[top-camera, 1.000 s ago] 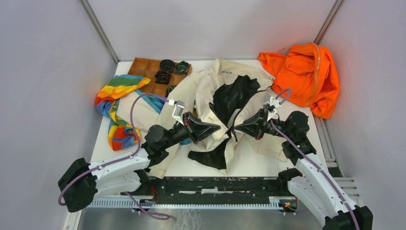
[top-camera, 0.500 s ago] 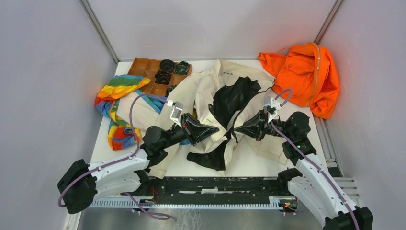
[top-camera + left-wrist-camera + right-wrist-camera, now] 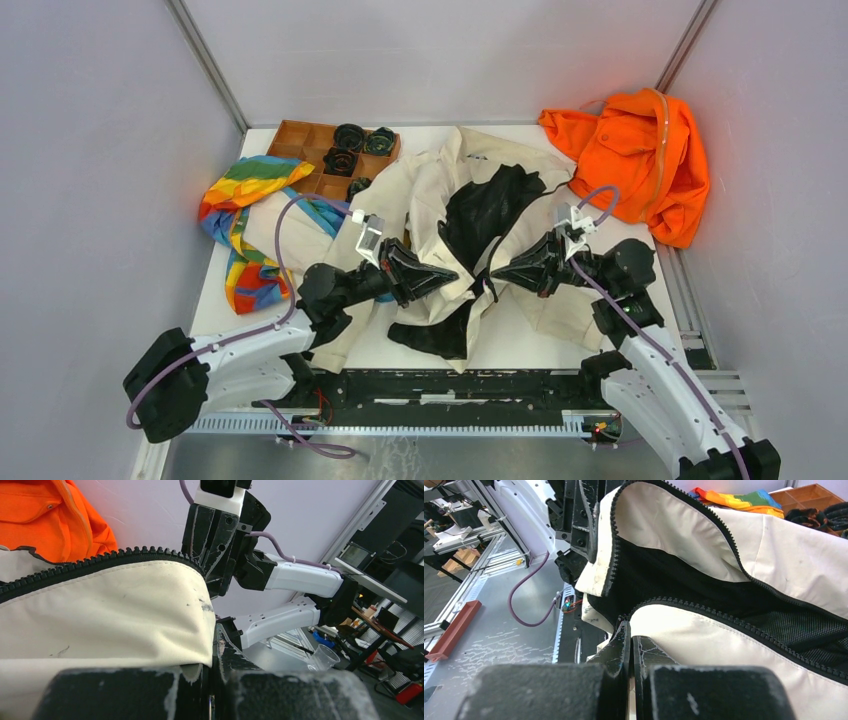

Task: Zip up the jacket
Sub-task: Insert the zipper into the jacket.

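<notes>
Your two arms meet over the middle of the white table [image 3: 530, 335], where the large cream fabric jacket [image 3: 425, 190] lies rumpled and unzipped, its black lining showing down the centre. It reaches from the table's far edge almost to the arm bases.

Your left gripper [image 3: 455, 272] is clamped tight on one front edge of the jacket. In its wrist view the cream cloth and its row of dark zipper teeth [image 3: 100, 562] run straight into the closed fingers.

Your right gripper [image 3: 495, 272] faces it, just beside it, and is pinched down on the opposite front edge. Its wrist view shows the fingers [image 3: 621, 647] pressed together on the cream hem at the zipper's lower end.

A bright orange garment [image 3: 640, 160] lies at the far right corner. A rainbow-striped cloth [image 3: 245, 190] and a brown wooden compartment tray [image 3: 310, 150] sit far left.
</notes>
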Robot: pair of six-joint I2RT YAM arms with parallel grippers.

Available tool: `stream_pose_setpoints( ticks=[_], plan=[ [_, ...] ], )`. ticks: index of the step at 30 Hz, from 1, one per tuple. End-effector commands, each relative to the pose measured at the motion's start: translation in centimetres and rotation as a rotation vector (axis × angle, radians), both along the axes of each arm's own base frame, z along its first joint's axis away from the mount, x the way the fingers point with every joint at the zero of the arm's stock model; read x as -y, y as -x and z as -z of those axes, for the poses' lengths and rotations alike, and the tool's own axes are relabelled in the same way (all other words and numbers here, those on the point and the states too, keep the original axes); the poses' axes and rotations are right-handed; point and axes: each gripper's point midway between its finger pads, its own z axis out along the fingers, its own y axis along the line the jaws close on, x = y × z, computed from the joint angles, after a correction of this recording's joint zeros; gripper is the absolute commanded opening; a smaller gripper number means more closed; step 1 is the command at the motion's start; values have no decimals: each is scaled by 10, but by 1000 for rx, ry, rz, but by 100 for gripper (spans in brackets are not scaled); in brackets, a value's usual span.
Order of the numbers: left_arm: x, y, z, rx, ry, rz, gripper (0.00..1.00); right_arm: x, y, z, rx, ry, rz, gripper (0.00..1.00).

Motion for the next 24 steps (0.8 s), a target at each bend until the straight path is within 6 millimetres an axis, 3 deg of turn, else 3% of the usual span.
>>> stream_pose_setpoints(
  ticks=[1,8,24],
  plan=[
    [-6,12,-22,74,63,58,2,1,12,-32,126,-42,-29,0],
    [-6,11,-23,63,69,71,2,2,17,-23,123,-43,-30,0],
    [-5,9,-34,57,92,72,2,0,14,-21,96,-52,-41,0]
  ],
)
